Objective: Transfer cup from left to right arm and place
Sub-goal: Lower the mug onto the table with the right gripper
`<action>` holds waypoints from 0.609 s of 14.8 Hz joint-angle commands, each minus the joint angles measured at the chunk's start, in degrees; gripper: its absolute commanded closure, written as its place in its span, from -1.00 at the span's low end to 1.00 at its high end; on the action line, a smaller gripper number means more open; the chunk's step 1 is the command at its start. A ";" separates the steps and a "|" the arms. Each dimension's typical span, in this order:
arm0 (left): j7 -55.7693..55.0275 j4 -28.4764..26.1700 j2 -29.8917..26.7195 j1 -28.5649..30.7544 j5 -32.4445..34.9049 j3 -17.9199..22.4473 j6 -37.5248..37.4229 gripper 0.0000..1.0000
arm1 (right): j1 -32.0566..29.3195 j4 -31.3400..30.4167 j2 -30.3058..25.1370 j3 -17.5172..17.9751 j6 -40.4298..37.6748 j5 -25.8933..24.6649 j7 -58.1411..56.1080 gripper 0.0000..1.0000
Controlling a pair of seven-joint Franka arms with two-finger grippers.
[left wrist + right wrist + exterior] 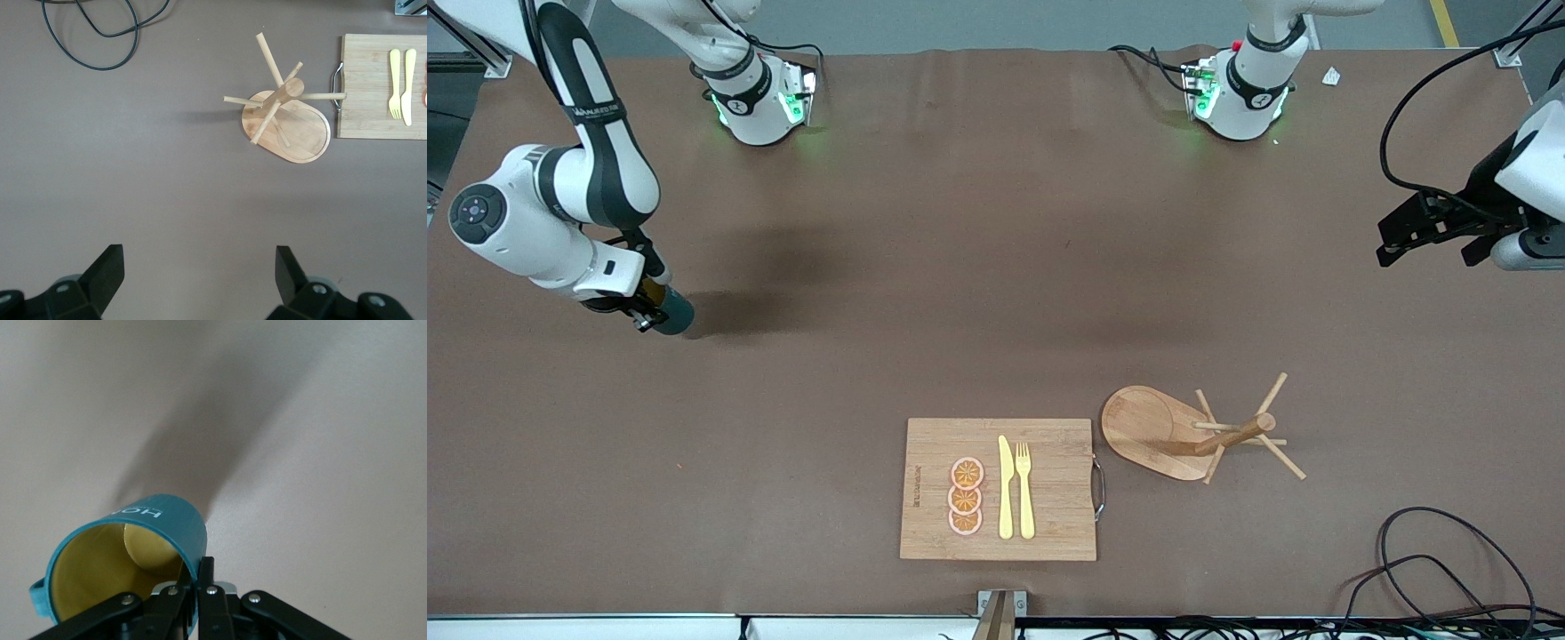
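Observation:
The cup (pixel 675 312) is dark teal with a mustard-yellow inside (pixel 100 573). It hangs tilted, low over the bare table at the right arm's end. My right gripper (pixel 646 313) is shut on its wall, one finger inside the rim and one outside (pixel 209 583). The cup's teal side with white lettering (pixel 160 523) faces away from the wrist, and its handle shows at the edge. My left gripper (pixel 1427 252) waits open and empty above the left arm's end of the table; in its wrist view the fingertips (pixel 112 260) stand wide apart over bare table.
A wooden mug tree (pixel 1209 436) on an oval base stands beside a bamboo cutting board (pixel 934 498) near the front edge. The board holds orange slices (pixel 966 496), a yellow knife and a fork (pixel 1024 489). Black cables (pixel 1432 560) lie at the front corner.

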 commanded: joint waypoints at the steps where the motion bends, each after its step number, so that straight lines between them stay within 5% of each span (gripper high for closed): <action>1: 0.55 0.26 -0.05 0.29 0.10 -0.29 -0.01 -1.00 | -1.15 1.12 1.29 0.79 0.42 0.94 -9.04 1.00; 9: 0.64 0.26 -0.05 0.38 0.10 -0.29 0.08 -1.00 | -2.99 1.03 3.67 0.70 0.07 0.68 -12.50 0.99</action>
